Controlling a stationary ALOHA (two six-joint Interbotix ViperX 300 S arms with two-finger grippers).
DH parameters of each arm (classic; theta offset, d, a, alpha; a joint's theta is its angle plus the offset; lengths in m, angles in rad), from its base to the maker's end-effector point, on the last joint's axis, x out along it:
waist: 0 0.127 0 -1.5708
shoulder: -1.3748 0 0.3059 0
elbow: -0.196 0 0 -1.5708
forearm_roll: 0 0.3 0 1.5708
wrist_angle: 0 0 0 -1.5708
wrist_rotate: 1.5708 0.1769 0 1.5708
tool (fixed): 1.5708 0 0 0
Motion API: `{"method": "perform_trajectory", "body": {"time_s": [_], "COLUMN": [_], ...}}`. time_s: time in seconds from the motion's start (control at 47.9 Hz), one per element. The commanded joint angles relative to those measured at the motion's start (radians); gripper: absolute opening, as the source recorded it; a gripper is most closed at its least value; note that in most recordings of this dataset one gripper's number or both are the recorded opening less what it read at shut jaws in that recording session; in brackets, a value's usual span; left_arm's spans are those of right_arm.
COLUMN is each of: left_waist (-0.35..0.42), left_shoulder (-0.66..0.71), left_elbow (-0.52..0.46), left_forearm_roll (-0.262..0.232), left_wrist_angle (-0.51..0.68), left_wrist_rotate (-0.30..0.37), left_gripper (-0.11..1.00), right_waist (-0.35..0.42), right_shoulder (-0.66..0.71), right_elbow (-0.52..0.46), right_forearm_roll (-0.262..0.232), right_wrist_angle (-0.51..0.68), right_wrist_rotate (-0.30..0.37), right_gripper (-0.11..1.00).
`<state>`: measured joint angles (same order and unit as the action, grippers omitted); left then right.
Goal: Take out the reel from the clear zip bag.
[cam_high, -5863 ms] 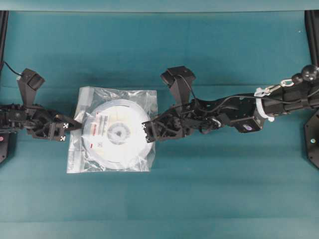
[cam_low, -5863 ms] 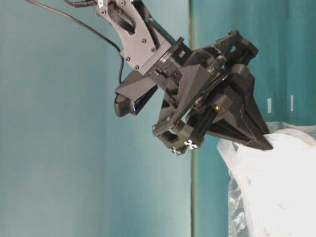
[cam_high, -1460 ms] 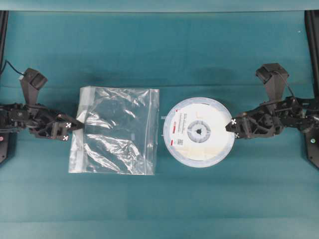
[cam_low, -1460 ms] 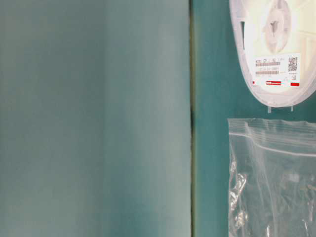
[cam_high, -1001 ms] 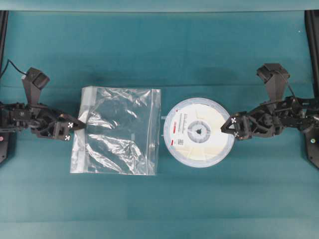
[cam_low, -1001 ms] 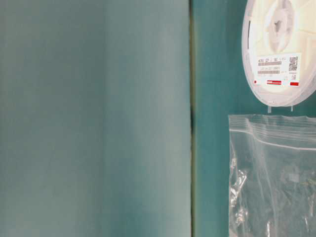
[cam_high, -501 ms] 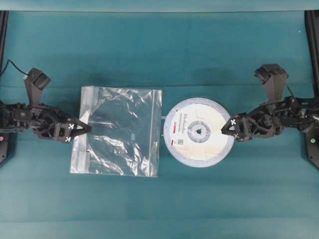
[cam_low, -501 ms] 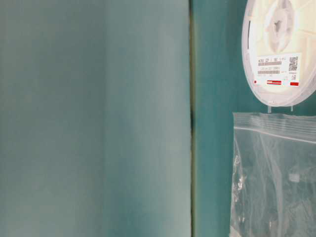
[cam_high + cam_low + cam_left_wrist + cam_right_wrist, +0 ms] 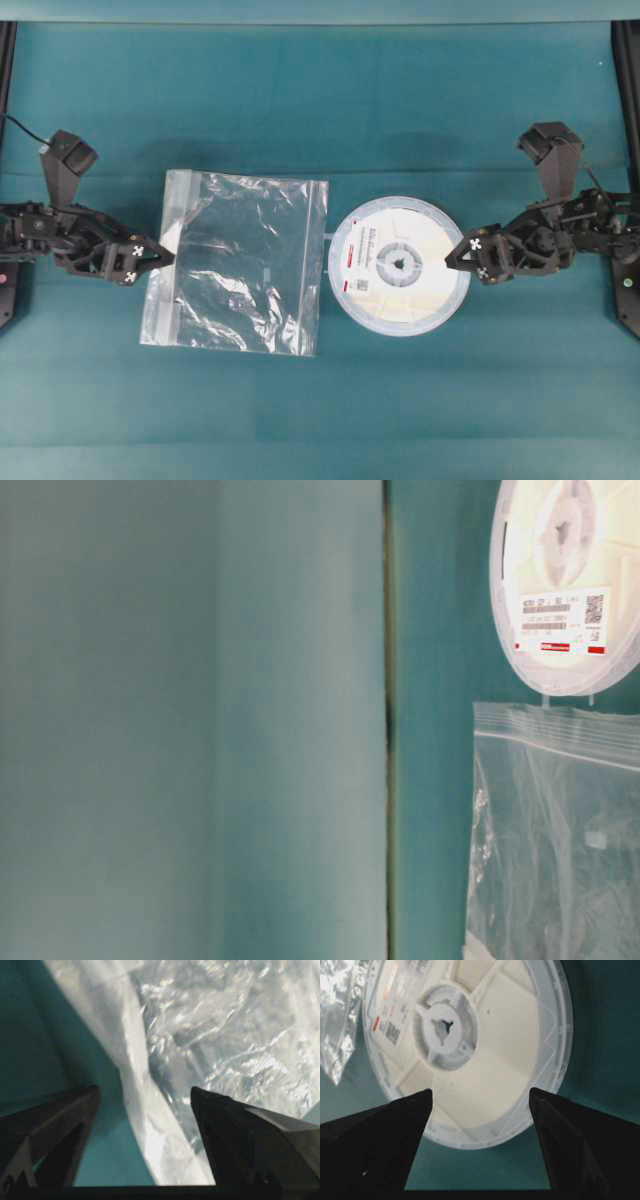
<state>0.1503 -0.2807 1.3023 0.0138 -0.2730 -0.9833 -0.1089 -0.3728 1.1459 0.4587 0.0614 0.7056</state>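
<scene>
A teal cloth covers the worktop [image 9: 320, 400] from edge to edge, with faint fold lines running across it; in the table-level view a pale teal wall [image 9: 190, 720] fills the left half.

There is one reel [image 9: 399, 265], one clear zip bag [image 9: 240, 262] and two grippers.

From the wrist cameras, nearest first: the left gripper [image 9: 150, 256] has its jaws spread wide, the whitish band of the bag lying on the cloth between and beyond them, and holds nothing. The right gripper [image 9: 466, 256] is likewise spread wide, with the reel's rim beyond its tips; it grasps nothing.

The reel lies flat on the cloth, out of the bag and just to its right, hub hole facing up, its white label with red marks on the side toward the bag. The bag lies flat and crinkled, its whitish band along the left edge, toward the left gripper.
</scene>
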Motion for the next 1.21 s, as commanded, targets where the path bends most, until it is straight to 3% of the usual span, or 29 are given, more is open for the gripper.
{"method": "perform_trajectory", "body": {"time_s": [0.0, 0.313, 0.626, 0.897, 1.189], "left_waist": [0.002, 0.000, -0.043, -0.075, -0.092], "left_shoulder": [-0.078, -0.364, -0.560, -0.663, -0.715], "left_elbow": [-0.028, -0.075, -0.094, -0.106, -0.132], "left_forearm_roll": [0.008, 0.008, 0.008, 0.008, 0.008], "left_wrist_angle": [0.074, 0.259, 0.357, 0.431, 0.433], "left_wrist_rotate": [0.008, 0.127, 0.252, 0.382, 0.614], "left_gripper": [0.88, 0.87, 0.87, 0.87, 0.87], "right_waist": [-0.002, -0.002, 0.002, 0.029, 0.055], "right_shoulder": [-0.032, -0.094, -0.152, -0.218, -0.293], "right_elbow": [-0.006, -0.026, -0.066, -0.071, -0.081], "right_forearm_roll": [-0.014, -0.123, -0.285, -0.531, -0.742], "right_wrist_angle": [0.003, 0.029, 0.031, 0.026, 0.020], "right_wrist_rotate": [-0.015, -0.015, -0.020, -0.020, -0.035], "right_gripper": [0.89, 0.89, 0.89, 0.89, 0.89]}}
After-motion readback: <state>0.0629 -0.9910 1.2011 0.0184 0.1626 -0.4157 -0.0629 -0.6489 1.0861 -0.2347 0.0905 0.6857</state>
